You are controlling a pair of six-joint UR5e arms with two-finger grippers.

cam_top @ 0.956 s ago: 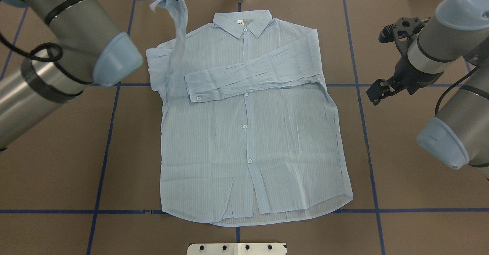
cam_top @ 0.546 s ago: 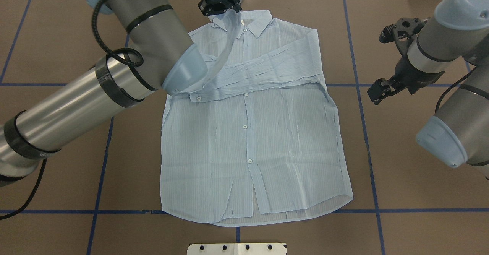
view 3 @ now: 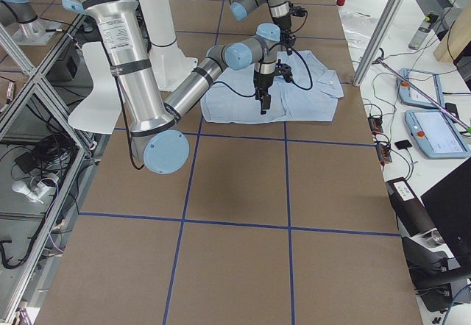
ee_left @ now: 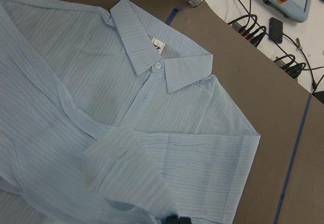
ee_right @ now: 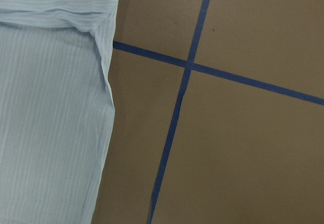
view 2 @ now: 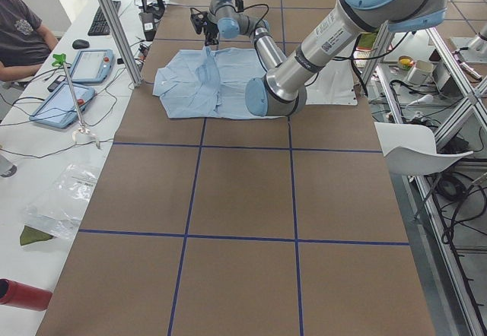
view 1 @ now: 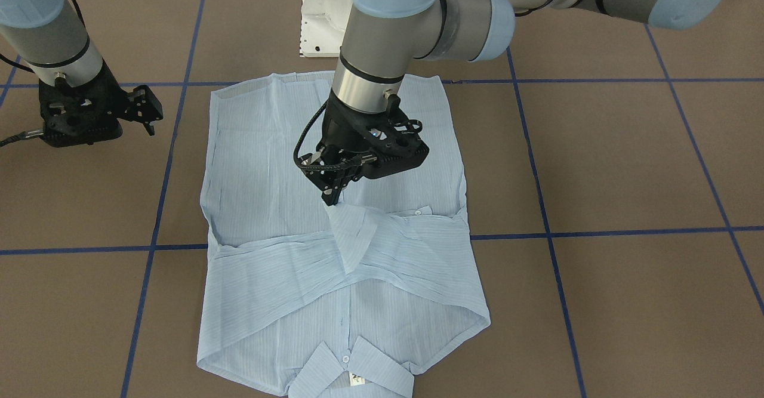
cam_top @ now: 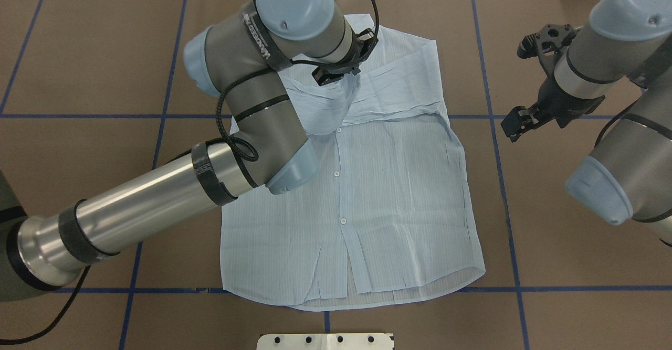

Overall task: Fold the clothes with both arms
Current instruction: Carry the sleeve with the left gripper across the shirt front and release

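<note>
Left gripper [view 1: 332,200]: closed on the tip of the held sleeve [view 1: 353,234]; fingers point down, low over the chest of the shirt [cam_top: 378,198].
Held sleeve: hangs from the fingertips, widens directly below them and drapes onto the other sleeve [view 1: 268,261].
Other sleeve: lies flat across the chest, just beneath the left gripper; its buttoned cuff [view 1: 422,210] rests near the gripper, on its left side.
Shirt: flat on the table [cam_top: 79,51], front up and buttoned. The body spreads out under the left gripper and the hem lies back from it, toward the robot.
Collar [ee_left: 152,57]: beyond the left gripper, on the side away from the robot; flat, top button done up, label [ee_left: 157,45] showing inside the neck.
Left arm [cam_top: 157,203]: reaches over the shirt's left half and hides that part from overhead.
Right gripper [cam_top: 513,125]: jaws apart, nothing between them. It hovers above bare table, off the shirt's right edge and apart from the cloth.
Below the right gripper: brown surface with a crossing of blue tape [ee_right: 187,66]; the shirt's side edge runs just beside it.
</note>
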